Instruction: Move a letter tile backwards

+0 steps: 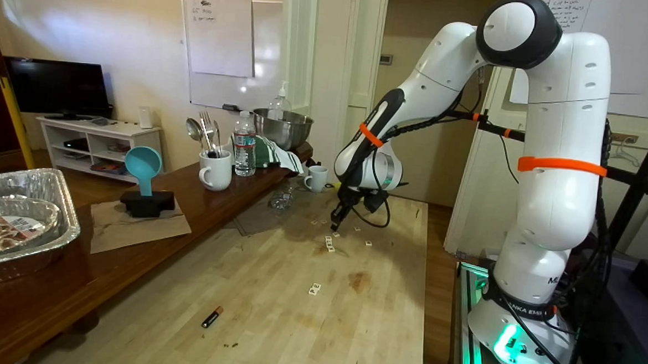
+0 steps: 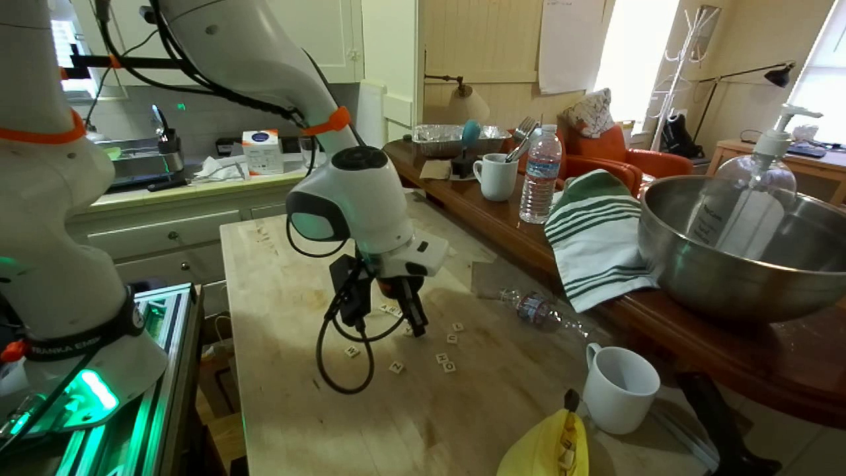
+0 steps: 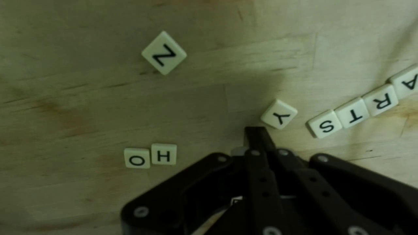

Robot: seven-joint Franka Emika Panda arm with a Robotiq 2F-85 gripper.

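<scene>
Wrist view: left on the worktop, O tile just beside H tile; a lone tile apart from them; the tool, its jaws together; just to its right, the Y tile; rightmost, an S-T-R-A row.

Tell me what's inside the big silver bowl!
A clear pump bottle sits inside the silver bowl. The bowl's near wall hides the bottom, so I can't tell whether anything else is down there.
</scene>
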